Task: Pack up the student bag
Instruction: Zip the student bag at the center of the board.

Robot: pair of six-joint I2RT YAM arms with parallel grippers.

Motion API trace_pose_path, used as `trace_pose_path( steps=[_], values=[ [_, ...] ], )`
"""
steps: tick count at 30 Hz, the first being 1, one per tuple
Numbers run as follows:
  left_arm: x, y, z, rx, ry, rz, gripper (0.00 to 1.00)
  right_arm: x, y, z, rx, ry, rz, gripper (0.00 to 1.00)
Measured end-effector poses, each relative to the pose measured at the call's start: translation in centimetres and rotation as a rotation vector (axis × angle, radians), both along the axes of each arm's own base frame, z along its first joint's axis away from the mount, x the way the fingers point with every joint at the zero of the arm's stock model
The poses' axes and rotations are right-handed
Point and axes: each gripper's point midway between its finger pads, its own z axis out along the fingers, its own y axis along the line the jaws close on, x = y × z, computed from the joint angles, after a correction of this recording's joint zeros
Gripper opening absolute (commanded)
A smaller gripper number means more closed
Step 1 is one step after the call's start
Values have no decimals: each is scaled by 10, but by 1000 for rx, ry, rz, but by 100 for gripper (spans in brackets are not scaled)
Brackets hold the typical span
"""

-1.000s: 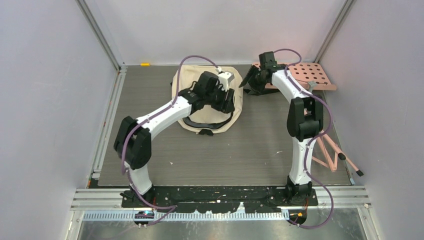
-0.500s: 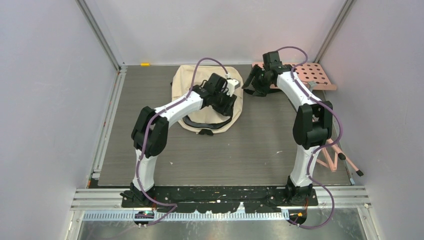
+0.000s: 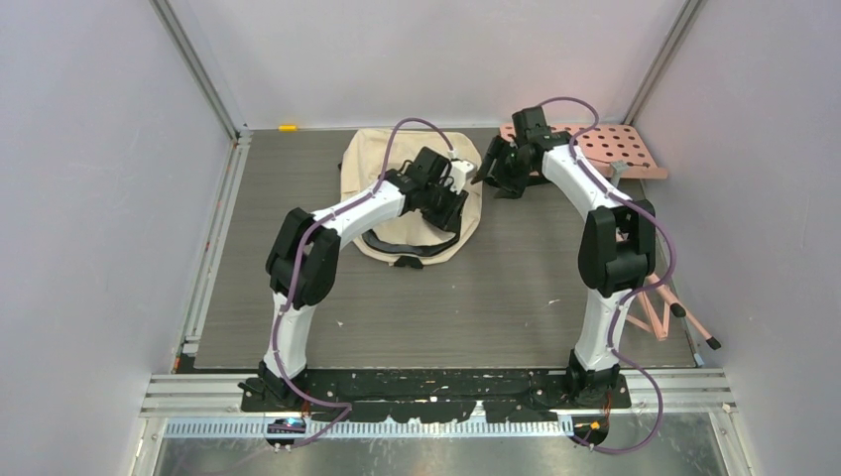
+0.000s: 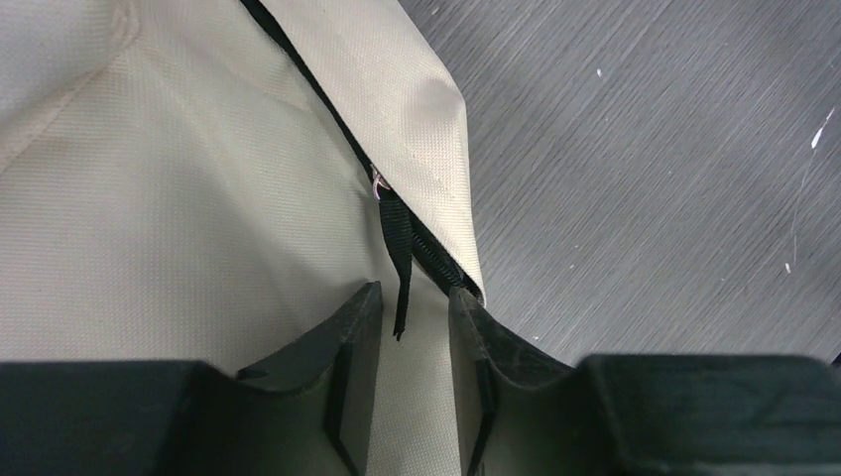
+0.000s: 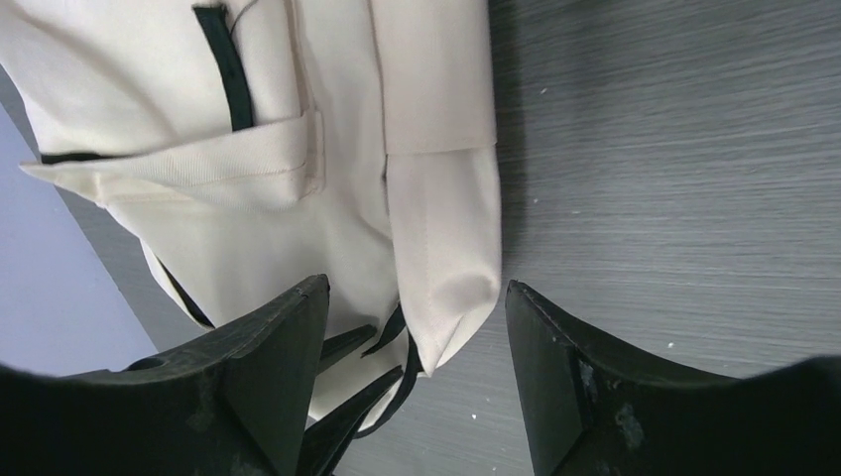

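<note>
The student bag [image 3: 372, 169] is a cream backpack lying flat at the back middle of the table. My left gripper [image 3: 451, 206] hovers over its right side. In the left wrist view the left gripper [image 4: 414, 293] is open by a narrow gap. The tip of a black zipper pull strap [image 4: 400, 248] hangs between the fingertips, and neither pad touches it. The black zipper [image 4: 327, 109] runs along the bag's [image 4: 149, 198] edge. My right gripper [image 3: 493, 171] stands wide open at the bag's right edge. In the right wrist view the right gripper [image 5: 417, 286] has a folded cream corner [image 5: 441, 248] and black straps [image 5: 342, 347] between its fingers.
A pink perforated board [image 3: 620, 149] lies at the back right, behind the right arm. Pink rods [image 3: 660, 307] lean off the table's right edge. Grey walls and metal rails enclose the dark table [image 3: 476, 297].
My left jaws have narrowed around the zipper pull as the left arm folded in. The right gripper stayed near the bag's edge and opened wider.
</note>
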Motion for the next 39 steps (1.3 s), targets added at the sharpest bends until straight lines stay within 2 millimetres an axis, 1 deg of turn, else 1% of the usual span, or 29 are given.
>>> trace_pose_path(
  steps=[5,7,13,16,18,20,22,23,24,26,27,28,30,34,39],
  values=[
    [0,-1,-4,2,7,-9,7,-13,18,-7,6,27,64,73],
    [0,-2,-4,1,6,-9,0,-17,22,-14,5,47,82,73],
    [0,-2,-4,-4,16,3,0,-29,25,-33,-14,95,127,74],
    [-1,-3,-5,-8,23,12,0,-36,26,-40,-10,116,147,74],
    [-3,-2,-7,-10,35,23,0,-41,27,-44,1,130,158,73],
    [-4,-1,-9,-11,42,29,0,-46,29,-51,16,148,167,70],
    [-4,-1,-8,-16,45,35,0,-50,31,-58,26,166,172,65],
    [-5,-2,-7,-19,46,38,0,-50,31,-60,28,171,174,59],
    [-6,-2,-6,-21,46,39,0,-50,31,-63,29,176,174,56],
    [-8,-3,-2,-25,34,39,0,-49,34,-66,40,176,178,41],
    [-8,-3,0,-28,23,39,0,-48,35,-67,48,175,181,37],
    [-8,-4,2,-32,13,40,0,-47,37,-67,56,171,184,29],
    [-10,-4,4,-33,1,41,0,-46,41,-66,66,166,194,22],
    [-15,0,1,-25,-2,43,0,-46,47,-63,80,164,196,12],
    [-20,4,-1,-23,-1,47,0,-45,48,-63,78,164,184,2]
  ],
)
